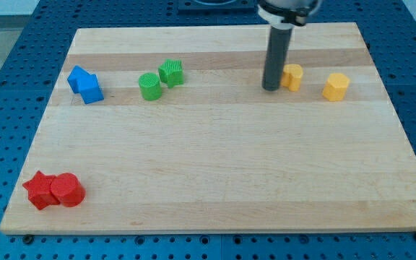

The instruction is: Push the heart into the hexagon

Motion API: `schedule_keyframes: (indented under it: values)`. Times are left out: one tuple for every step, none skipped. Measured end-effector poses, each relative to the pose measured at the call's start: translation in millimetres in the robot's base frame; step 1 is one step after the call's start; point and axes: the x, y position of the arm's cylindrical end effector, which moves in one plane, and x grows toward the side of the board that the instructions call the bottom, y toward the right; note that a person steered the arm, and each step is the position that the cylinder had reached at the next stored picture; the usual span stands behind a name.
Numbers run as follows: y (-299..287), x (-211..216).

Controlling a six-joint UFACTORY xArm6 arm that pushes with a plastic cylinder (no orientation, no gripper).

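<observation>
A yellow heart block [292,76] lies near the view's top right on the wooden board [215,173]. A yellow hexagon block [336,86] lies to its right, a small gap apart. My tip [271,87] stands right at the heart's left side, touching it or very nearly. The dark rod rises from the tip to the view's top edge.
Two blue blocks [85,84] touch each other at the view's upper left. Two green blocks [160,79] sit side by side left of the rod. A red star [40,190] and a red round block [67,191] touch at the bottom left corner.
</observation>
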Motion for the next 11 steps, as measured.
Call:
schedule_keyframes:
  values:
    - [7,-43]
    - [27,-44]
    - [27,-39]
    - [16,-39]
    - [6,-22]
    - [10,-16]
    - [22,-16]
    - [27,-16]
    - [27,-16]
    - [43,-16]
    - [45,-16]
